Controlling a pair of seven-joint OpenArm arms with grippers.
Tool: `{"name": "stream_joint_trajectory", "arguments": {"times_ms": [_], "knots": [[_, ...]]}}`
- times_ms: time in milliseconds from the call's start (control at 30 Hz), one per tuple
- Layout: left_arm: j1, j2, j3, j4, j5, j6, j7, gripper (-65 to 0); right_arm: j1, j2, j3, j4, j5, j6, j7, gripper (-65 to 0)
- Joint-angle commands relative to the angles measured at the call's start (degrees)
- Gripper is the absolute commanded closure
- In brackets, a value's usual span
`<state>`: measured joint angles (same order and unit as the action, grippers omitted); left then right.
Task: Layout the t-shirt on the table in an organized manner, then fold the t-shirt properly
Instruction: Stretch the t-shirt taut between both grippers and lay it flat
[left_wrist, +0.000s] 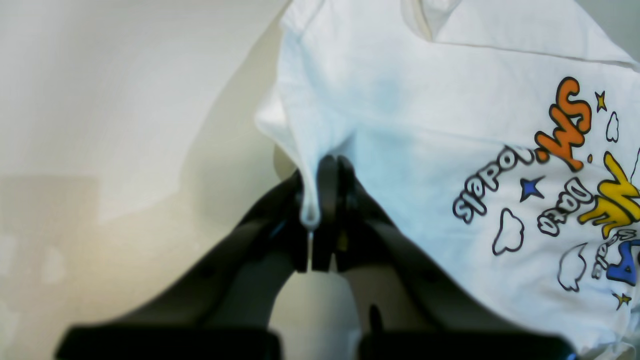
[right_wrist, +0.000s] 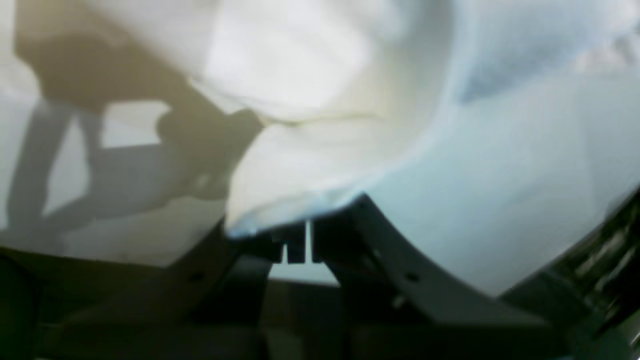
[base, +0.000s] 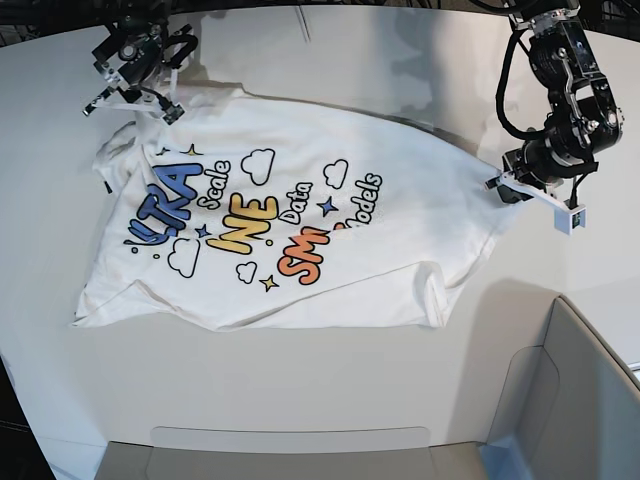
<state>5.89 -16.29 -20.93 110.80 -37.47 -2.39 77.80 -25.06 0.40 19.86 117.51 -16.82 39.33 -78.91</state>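
Observation:
The white t-shirt (base: 300, 200) is held up at its far side between my grippers, print showing, its near part resting on the white table (base: 400, 60), with "ULTRA" toward the left and wrinkles along its near hem and right side. On the right of the base view, my left gripper (base: 503, 188) is shut on the shirt's right edge. The left wrist view shows a fold of the t-shirt (left_wrist: 425, 150) pinched in the left gripper (left_wrist: 315, 195). My right gripper (base: 160, 100) holds the shirt's far left corner. In the right wrist view the right gripper (right_wrist: 305, 235) is shut on the t-shirt (right_wrist: 325, 150), which drapes over its fingertips.
A grey-white bin wall (base: 570, 400) stands at the near right corner. A low pale panel (base: 290, 455) runs along the front edge. Bare tabletop surrounds the shirt on every side.

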Motion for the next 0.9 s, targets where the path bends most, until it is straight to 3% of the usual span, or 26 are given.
{"name": "stream_joint_trajectory", "arguments": {"times_ms": [0,267,600,867], "knots": [[-0.57,-0.63,-0.13,0.80,-0.37,-0.02,-0.39,0.0,1.28,0.61,2.52,0.68,-1.69,0.67,-1.09,0.0],[-0.40,-0.54,-0.13,0.80,-0.37,-0.02,-0.39,0.0,4.88,0.61,16.85,0.51,-1.69,0.67,-1.09,0.0],[4.79,-0.72,-0.83,1.33,-0.64,-0.02,-0.39,0.0,3.39,0.34,15.35,0.60,-0.81,0.67,-1.09,0.0],[10.68,-0.54,-0.92,3.53,-0.37,-0.02,-0.92,0.0,4.18,0.43,13.33,0.68,6.75,0.67,-1.09,0.0]]}}
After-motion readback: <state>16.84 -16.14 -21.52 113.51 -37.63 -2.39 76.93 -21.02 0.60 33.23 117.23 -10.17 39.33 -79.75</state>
